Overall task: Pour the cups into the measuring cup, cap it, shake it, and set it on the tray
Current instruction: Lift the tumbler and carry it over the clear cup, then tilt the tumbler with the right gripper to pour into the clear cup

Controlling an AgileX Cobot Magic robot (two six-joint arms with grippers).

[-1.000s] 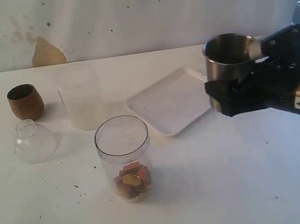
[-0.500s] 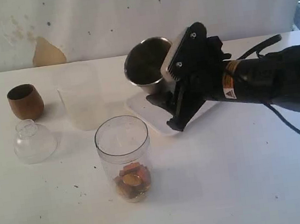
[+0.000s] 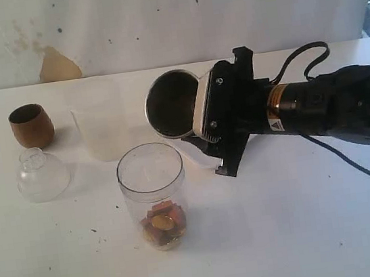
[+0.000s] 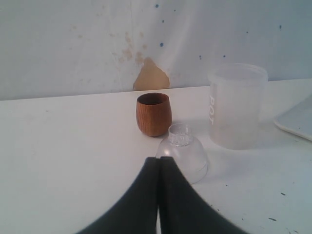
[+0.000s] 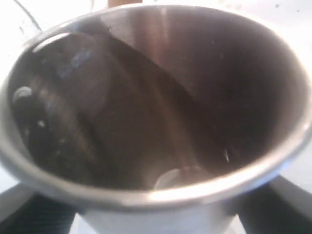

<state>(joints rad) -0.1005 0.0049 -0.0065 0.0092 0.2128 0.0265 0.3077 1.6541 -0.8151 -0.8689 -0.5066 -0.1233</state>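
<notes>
The steel tumbler (image 3: 174,104) is clasped by the right gripper (image 3: 199,115) and tipped sideways at one o'clock from the measuring cup (image 3: 152,184). The wooden cup (image 3: 31,126) is seen at ten o'clock. The left gripper (image 4: 160,168) is closed on nothing.
</notes>
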